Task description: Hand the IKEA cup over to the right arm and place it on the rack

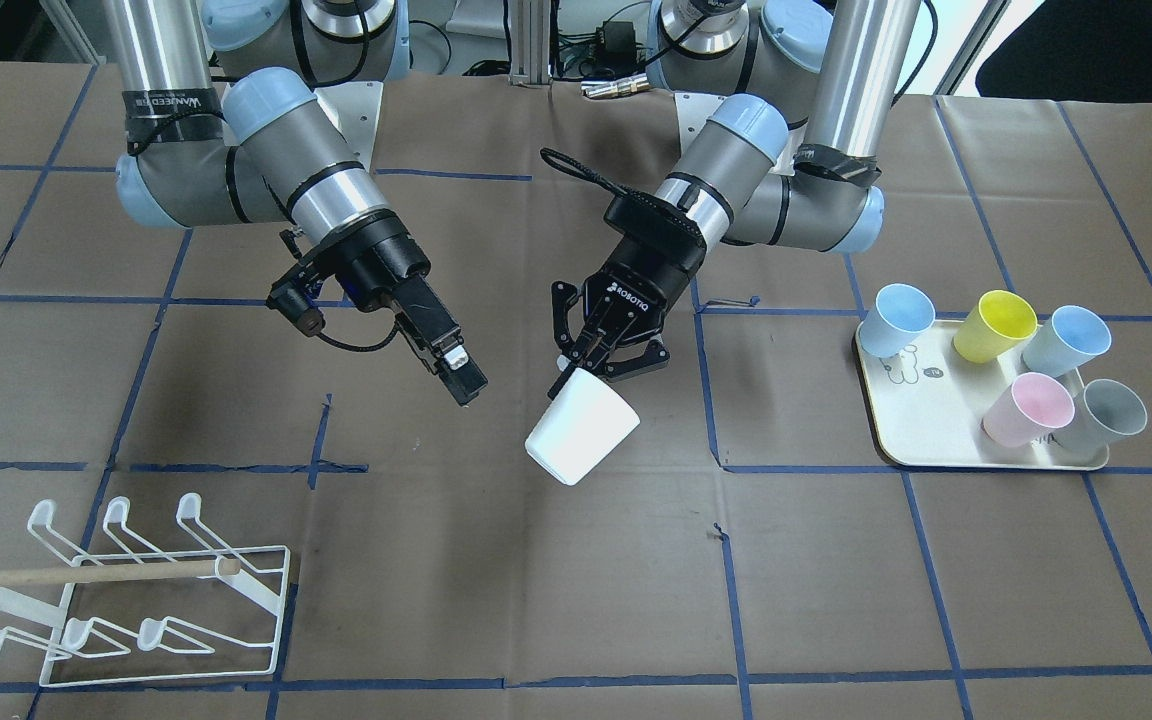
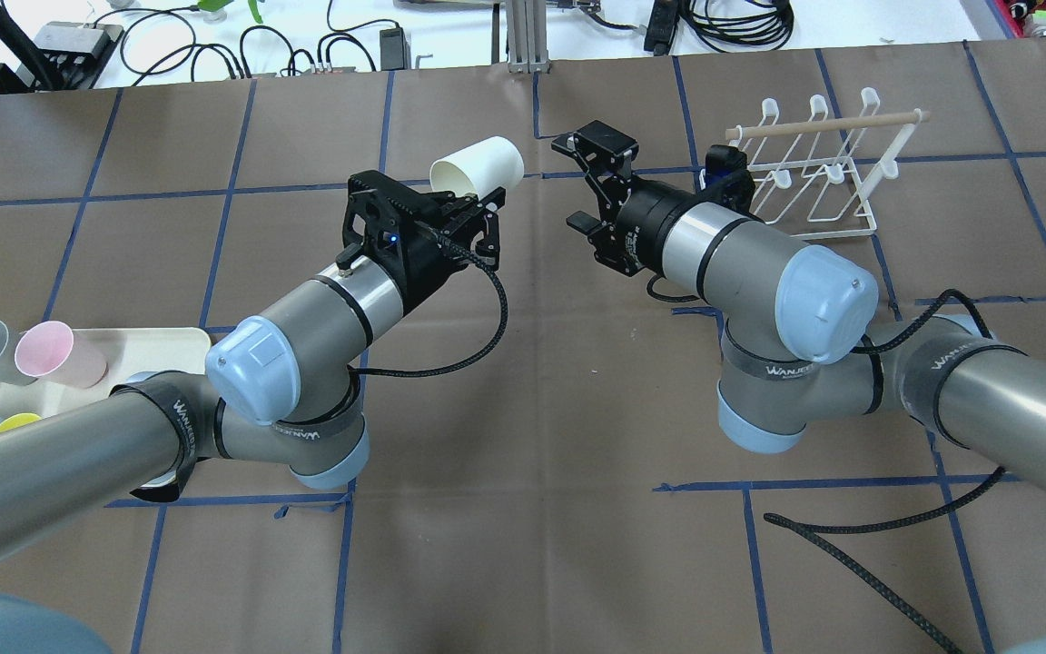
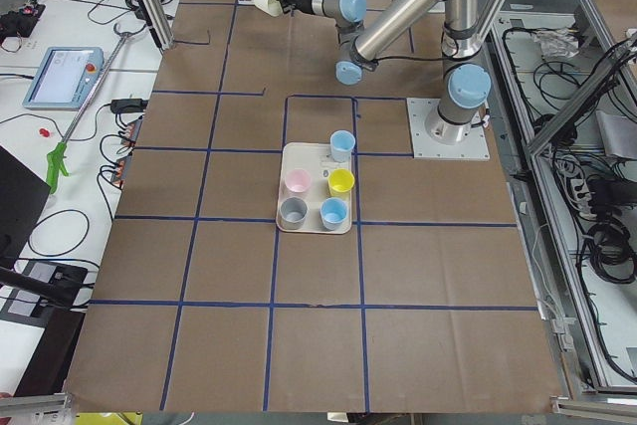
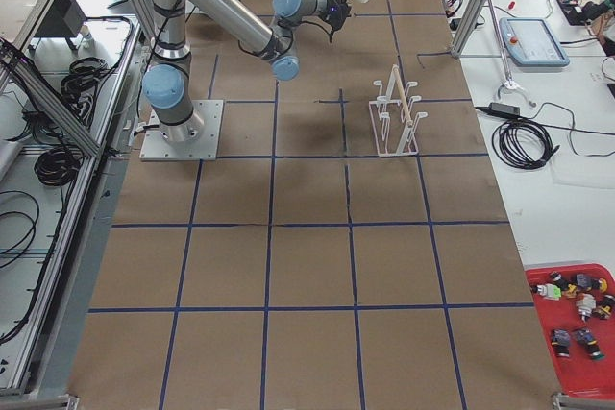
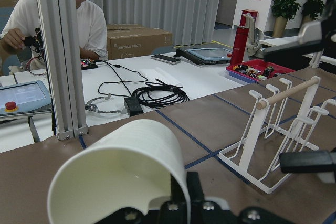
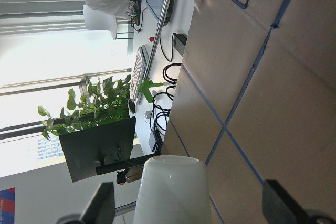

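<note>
A white IKEA cup (image 1: 581,430) hangs tilted above the table's middle, its mouth toward the robot. My left gripper (image 1: 576,365) is shut on its rim, and the left wrist view shows a finger inside the cup (image 5: 121,177). The right arm's gripper (image 2: 570,182) is open and a short way from the cup (image 2: 478,163), pointing at it. In the right wrist view the cup's base (image 6: 173,190) lies ahead, between the spread fingers (image 6: 102,205). The white wire rack (image 1: 136,590) with its wooden dowel stands on the table on the right arm's side, with nothing on its prongs.
A cream tray (image 1: 926,440) on the left arm's side holds several coloured cups standing upright. A person (image 5: 79,14) sits behind an aluminium post beyond the table's far edge. Cables and a red bin lie on the benches there.
</note>
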You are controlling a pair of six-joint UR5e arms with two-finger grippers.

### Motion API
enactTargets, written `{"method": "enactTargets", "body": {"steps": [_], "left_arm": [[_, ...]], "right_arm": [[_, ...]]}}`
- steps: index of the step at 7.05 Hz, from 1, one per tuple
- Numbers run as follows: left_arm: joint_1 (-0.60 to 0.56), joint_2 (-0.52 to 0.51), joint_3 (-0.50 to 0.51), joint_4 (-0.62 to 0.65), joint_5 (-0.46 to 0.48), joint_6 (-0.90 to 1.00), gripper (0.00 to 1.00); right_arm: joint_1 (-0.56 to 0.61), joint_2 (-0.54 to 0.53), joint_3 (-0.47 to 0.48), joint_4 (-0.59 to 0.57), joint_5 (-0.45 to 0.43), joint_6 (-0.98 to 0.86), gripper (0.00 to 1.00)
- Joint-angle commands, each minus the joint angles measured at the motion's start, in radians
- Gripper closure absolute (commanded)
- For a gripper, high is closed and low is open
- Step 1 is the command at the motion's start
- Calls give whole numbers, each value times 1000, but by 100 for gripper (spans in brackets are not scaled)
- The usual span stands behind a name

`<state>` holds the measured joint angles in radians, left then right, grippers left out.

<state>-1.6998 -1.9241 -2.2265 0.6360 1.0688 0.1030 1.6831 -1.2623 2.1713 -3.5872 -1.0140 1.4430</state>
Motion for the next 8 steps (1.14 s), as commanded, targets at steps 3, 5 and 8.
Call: {"method": "enactTargets", "body": {"steps": [3,5,8], "left_arm": [[-1,-1,1,-1,-1,0,97],[-4,-3,-1,-3,-3,0,97],[-4,-4,-1,-3,-3,0,97]], "right_arm": [[35,85,-74,8,20,5,0],[52,109,-122,30,17,14,0],[55,113,-126,31,18,16,0]]}}
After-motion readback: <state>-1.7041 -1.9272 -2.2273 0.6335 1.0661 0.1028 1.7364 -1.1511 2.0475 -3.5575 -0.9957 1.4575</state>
